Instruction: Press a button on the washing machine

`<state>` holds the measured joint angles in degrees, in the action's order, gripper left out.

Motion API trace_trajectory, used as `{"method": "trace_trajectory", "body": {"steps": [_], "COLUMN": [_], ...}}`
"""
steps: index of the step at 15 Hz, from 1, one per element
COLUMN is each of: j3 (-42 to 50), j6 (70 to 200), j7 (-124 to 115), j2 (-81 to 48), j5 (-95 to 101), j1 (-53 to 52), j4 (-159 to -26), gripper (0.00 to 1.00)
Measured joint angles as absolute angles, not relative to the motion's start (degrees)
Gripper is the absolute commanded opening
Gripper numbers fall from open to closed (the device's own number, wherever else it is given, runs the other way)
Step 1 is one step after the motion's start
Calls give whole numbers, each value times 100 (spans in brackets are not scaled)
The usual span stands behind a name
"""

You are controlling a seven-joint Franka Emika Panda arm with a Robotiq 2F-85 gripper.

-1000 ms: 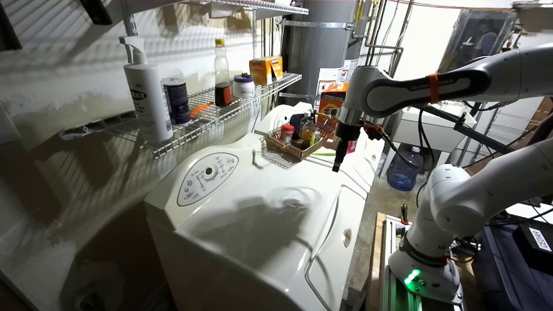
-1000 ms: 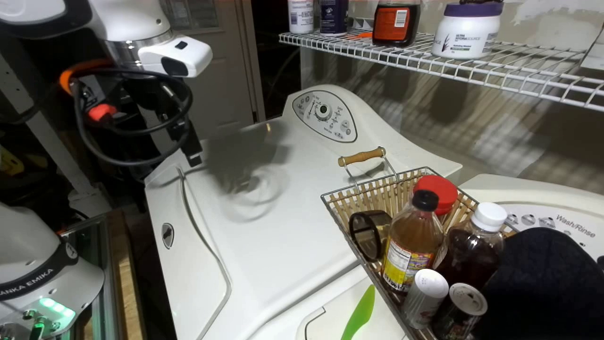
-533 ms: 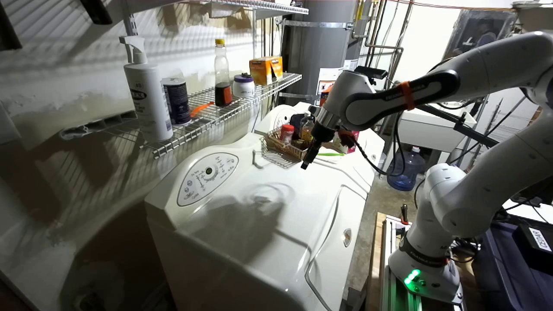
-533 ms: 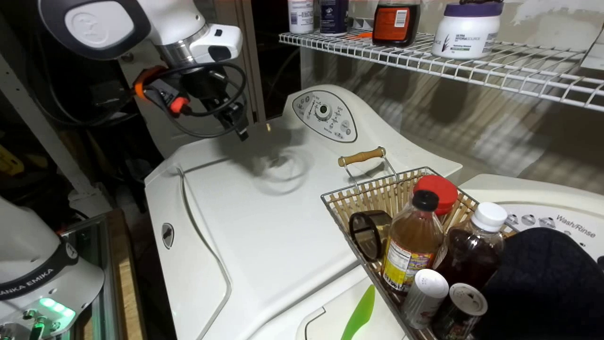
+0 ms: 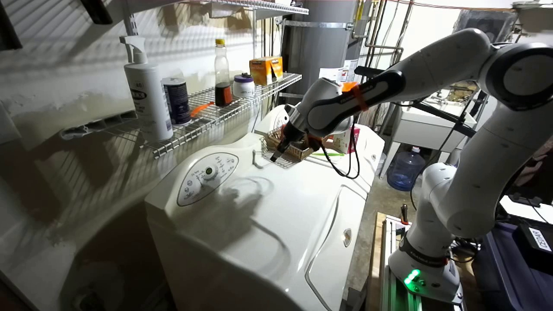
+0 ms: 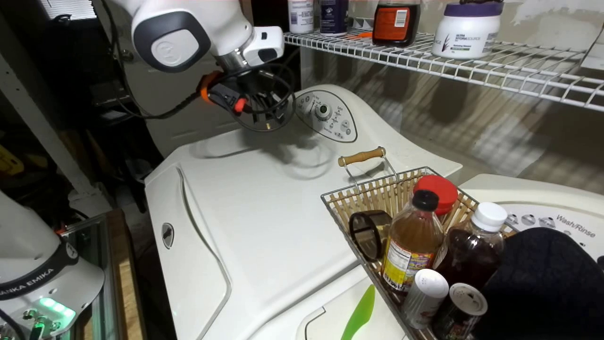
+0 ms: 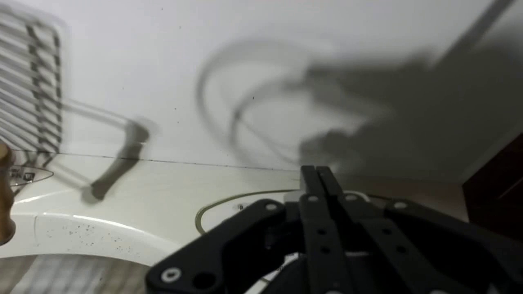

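The glossy white washing machine (image 5: 317,196) fills the middle of an exterior view. On its raised back is an oval control panel (image 5: 225,163) with a round dial (image 5: 210,171); the panel (image 6: 337,125) shows in an exterior view too. Its small marks and buttons are too small to tell apart. My gripper (image 5: 274,158) hangs tilted above the lid, in front of the panel and apart from it. In the wrist view the gripper (image 7: 316,168) is shut, fingertips together and nothing between them. Its linkage hides most of the panel (image 7: 218,209) there.
A wicker basket (image 6: 347,226) with bottles and shakers stands beside the lid, its wooden handle (image 6: 362,156) raised. A wire shelf (image 5: 255,103) with bottles and a jar (image 5: 243,86) runs above the panel. A green utensil (image 6: 359,311) lies near the basket.
The arm has swung across the lid towards the control panel, leftward in an exterior view and rightward and up in an exterior view. Its shadow has moved with it. The basket and shelf stayed put.
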<state>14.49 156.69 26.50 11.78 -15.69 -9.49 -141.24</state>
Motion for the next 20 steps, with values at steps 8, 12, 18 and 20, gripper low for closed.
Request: {"method": "trace_trajectory", "body": {"steps": [8, 12, 18, 20], "j3": [1589, 1567, 1567, 1568], "j6": [16200, 16303, 16305, 16305], "j7": [4047, 4291, 4303, 4303], "j2": [-434, -885, -895, -895], "j5": [-3491, -3779, -3783, -3782], "j1": [-1188, -1187, -1185, -1185], "j4": [-12779, -12395, -12364, -12365], "gripper": [1, 1, 0, 0]}}
